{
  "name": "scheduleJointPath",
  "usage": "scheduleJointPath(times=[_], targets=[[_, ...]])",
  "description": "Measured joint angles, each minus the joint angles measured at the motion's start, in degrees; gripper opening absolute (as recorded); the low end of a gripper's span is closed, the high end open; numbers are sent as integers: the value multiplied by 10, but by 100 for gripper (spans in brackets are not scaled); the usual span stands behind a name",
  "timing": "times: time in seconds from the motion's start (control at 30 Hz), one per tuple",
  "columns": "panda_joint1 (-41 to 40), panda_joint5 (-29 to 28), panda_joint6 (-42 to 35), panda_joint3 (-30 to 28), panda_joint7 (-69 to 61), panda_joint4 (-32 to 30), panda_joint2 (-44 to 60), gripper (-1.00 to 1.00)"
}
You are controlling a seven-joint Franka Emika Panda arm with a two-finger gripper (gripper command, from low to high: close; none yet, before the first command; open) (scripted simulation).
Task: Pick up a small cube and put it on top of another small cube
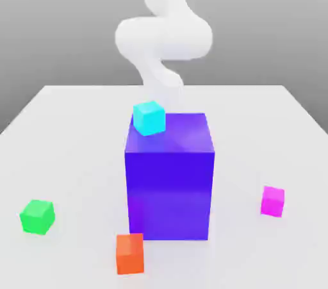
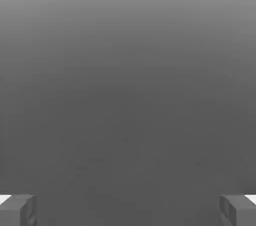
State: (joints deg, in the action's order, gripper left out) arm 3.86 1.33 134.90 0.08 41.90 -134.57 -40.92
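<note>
The orange-red cube (image 1: 130, 254) is being seen nearest, the green cube (image 1: 38, 217) and magenta cube (image 1: 273, 202) lying on the table (image 1: 77, 147) at the exterior view's left and right – the blue-violet block (image 1: 169, 182) standing between, bearing the cyan cube (image 1: 149, 118) – while the gripper (image 2: 128, 211) is being held wide open, empty.
</note>
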Motion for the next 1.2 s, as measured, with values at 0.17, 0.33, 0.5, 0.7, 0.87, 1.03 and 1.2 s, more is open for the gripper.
scheduleJointPath(times=[0.17, 0.33, 0.5, 0.7, 0.87, 1.03, 1.2], targets=[[79, 27, 66, 10, -82, -58, 105, 0], [150, 45, 129, 30, -156, -115, 205, 0], [206, 49, 192, 65, -219, -171, 305, 0], [276, -15, 270, 102, -246, -239, 425, 0], [306, -85, 349, 57, -208, -234, 528, 0], [332, -100, 394, 28, -196, -223, 584, -100], [332, -102, 393, 28, -194, -223, 584, -100]])
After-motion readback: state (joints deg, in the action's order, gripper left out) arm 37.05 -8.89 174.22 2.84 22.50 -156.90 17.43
